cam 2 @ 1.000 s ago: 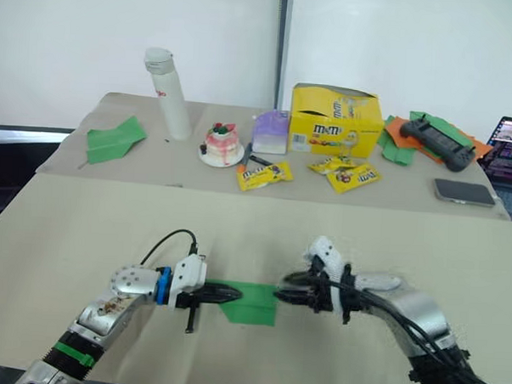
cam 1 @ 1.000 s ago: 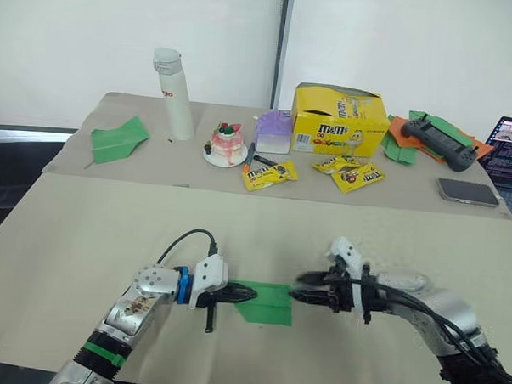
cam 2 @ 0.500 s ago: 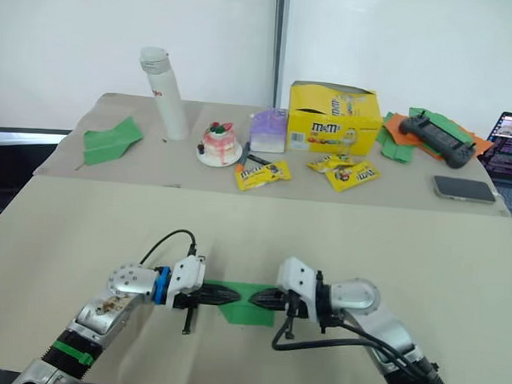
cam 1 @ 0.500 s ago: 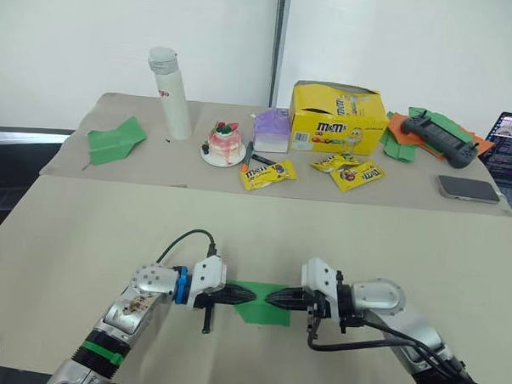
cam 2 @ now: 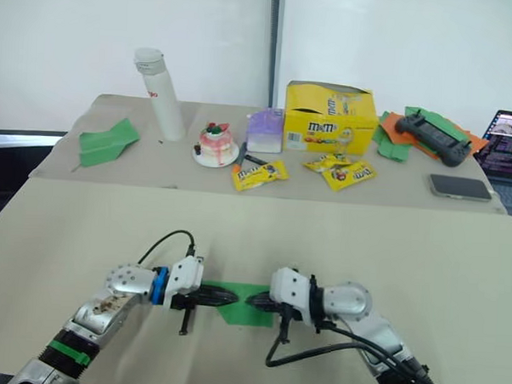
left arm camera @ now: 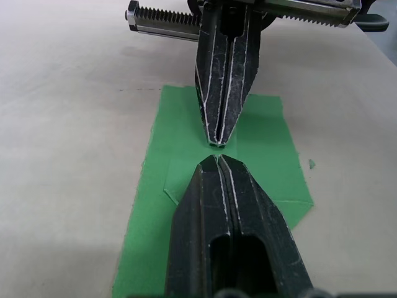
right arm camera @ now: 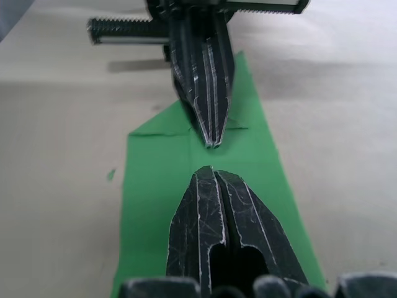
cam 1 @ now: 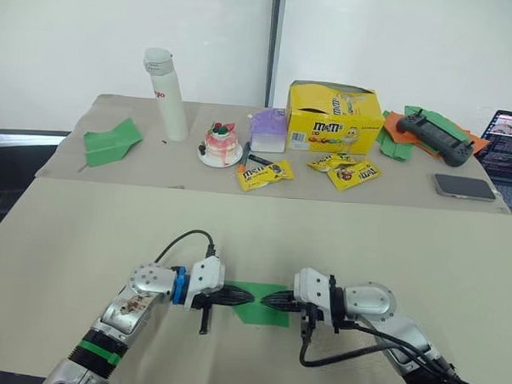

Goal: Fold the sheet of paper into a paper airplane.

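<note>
Both of our grippers lie low on the near table (cam 1: 84, 235), pointing at each other over the sheet of paper (cam 1: 253, 300). Our left gripper (cam 1: 234, 296) has its two black fingers pressed together, tips resting over the paper's left part; our right gripper (cam 1: 271, 301) is likewise closed to a single point over the right part. In the left wrist view the two sets of tips (left arm camera: 217, 152) sit just apart, nearly nose to nose. We cannot tell whether either pair pinches the paper or only presses on it.

The bright-green paper lies flat on the tan surface, already partly folded, with a slanted edge at one side and a crease showing (right arm camera: 186, 133).

On the far table stand a white bottle (cam 1: 165, 94), a small cake on a plate (cam 1: 218, 144), a yellow M&M's box (cam 1: 332, 119) and yellow candy packets (cam 1: 265, 173). A second green paper plane (cam 1: 110, 141) lies at the far left; a black controller (cam 1: 437, 135) rests on green and orange paper shapes (cam 1: 396, 139), near a phone (cam 1: 467, 187) and a laptop (cam 1: 506, 143).
</note>
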